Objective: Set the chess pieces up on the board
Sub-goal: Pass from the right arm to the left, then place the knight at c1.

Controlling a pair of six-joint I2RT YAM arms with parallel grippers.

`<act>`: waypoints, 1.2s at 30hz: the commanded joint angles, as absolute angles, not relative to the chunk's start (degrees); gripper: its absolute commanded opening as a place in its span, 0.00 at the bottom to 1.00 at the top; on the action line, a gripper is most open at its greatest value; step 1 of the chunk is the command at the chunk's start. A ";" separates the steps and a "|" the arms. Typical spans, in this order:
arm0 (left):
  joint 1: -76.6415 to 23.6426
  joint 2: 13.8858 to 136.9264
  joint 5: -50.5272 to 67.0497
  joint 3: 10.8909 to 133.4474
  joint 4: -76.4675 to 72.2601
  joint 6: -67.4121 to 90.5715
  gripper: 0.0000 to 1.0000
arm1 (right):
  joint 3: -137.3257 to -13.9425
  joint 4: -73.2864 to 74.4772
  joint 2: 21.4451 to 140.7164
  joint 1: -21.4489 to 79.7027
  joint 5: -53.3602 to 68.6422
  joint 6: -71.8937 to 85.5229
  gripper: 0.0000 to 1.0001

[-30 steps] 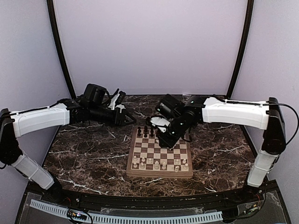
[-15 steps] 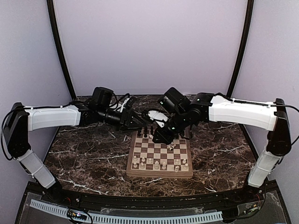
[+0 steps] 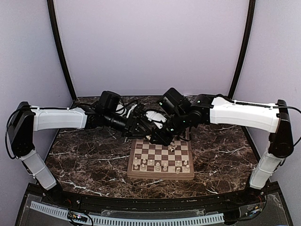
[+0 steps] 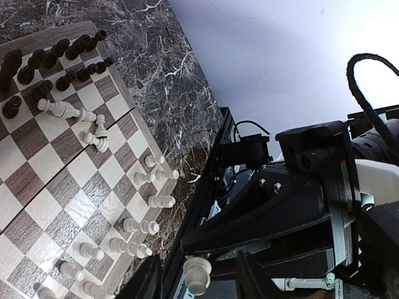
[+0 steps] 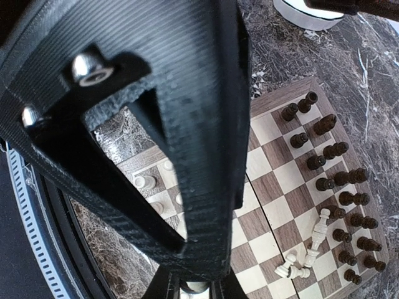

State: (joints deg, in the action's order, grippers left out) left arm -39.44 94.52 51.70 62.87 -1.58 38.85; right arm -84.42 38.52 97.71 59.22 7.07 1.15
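The board [image 3: 161, 175] lies mid-table, with white chess pieces [image 3: 158, 165] standing in its near rows. Dark chess pieces [image 5: 340, 180] fill the far rows. Three white pieces [image 5: 319, 227] lie tipped over near them. My two grippers meet above the board. The right gripper [image 5: 198, 291] is shut on a small white piece [image 4: 198, 274]. The left gripper [image 4: 198, 280] has its jaws either side of that piece, with a gap showing on both sides. In the top view the left gripper [image 3: 151, 131] and right gripper [image 3: 159, 136] overlap and the piece shows between them.
A small white plate [image 3: 155, 116] sits on the right gripper. Black frame posts rise at the back left and back right corners.
The left arm has swung right from the back left to meet the right gripper, and its jaws have narrowed. The right gripper has moved left and up off the board.
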 commanded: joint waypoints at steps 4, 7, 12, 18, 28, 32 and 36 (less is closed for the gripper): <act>-39.77 94.89 55.41 64.26 -2.18 39.44 0.35 | -85.25 36.19 96.27 59.78 5.53 1.53 0.09; -39.81 95.15 56.07 64.25 -2.40 39.76 0.29 | -85.08 36.11 96.16 59.79 4.64 1.73 0.09; -39.81 95.36 56.80 64.37 -2.61 39.95 0.18 | -85.16 35.93 96.40 59.85 4.65 1.85 0.10; -39.81 94.51 54.07 65.45 0.37 37.11 0.06 | -83.90 37.97 94.02 59.85 4.44 2.93 0.26; -45.71 87.58 30.09 68.63 16.91 15.89 0.05 | -63.26 27.90 76.74 54.65 7.47 14.56 0.48; -50.38 87.51 21.93 70.06 22.79 8.81 0.05 | -61.91 28.73 76.65 53.36 5.51 17.56 0.48; -54.47 89.44 13.51 71.84 27.36 4.34 0.05 | -62.09 29.72 77.94 53.35 4.33 18.53 0.48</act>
State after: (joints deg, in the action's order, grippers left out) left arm -51.57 89.19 24.82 69.65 18.92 12.95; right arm -62.30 31.27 77.08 53.34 5.78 15.51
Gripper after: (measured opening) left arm 0.119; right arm 0.481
